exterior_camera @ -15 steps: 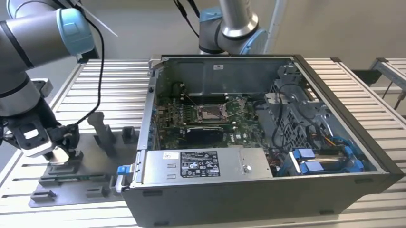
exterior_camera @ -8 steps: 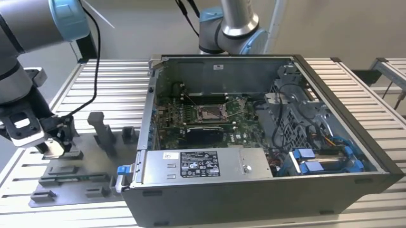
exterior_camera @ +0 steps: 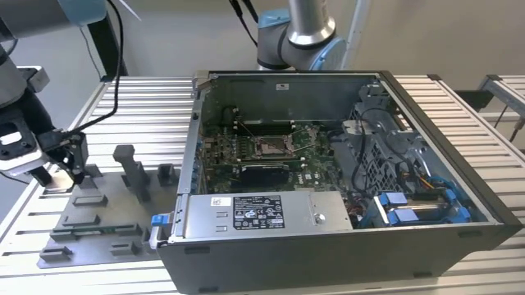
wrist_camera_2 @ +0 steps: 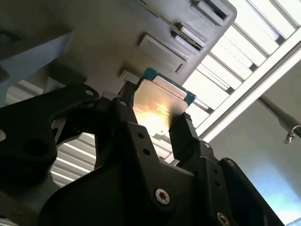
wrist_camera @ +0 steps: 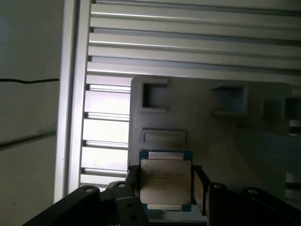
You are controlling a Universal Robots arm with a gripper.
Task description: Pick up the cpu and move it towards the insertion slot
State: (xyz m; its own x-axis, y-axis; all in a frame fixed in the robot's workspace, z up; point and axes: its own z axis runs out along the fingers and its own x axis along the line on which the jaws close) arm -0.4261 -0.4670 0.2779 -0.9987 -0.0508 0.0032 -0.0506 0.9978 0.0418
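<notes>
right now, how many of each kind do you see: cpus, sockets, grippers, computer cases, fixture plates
silvery-white square cpu: 1
shiny silver-framed square insertion slot: 1
black gripper, shut on the cpu: 1
open dark metal computer case: 1
grey plastic fixture plate: 1
total: 5

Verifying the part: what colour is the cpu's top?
Silvery cpu top, teal edge; first wrist view.

The matte black metal gripper [wrist_camera_2: 157, 115] has blocky, angular fingers [wrist_camera_2: 186, 136] fastened with recessed hex-socket screws [wrist_camera_2: 162, 197]. Behind it, the rounded grey arm [exterior_camera: 12, 80] carries a pale-blue joint cap [exterior_camera: 82, 9] and thin black cables [exterior_camera: 119, 67].
</notes>
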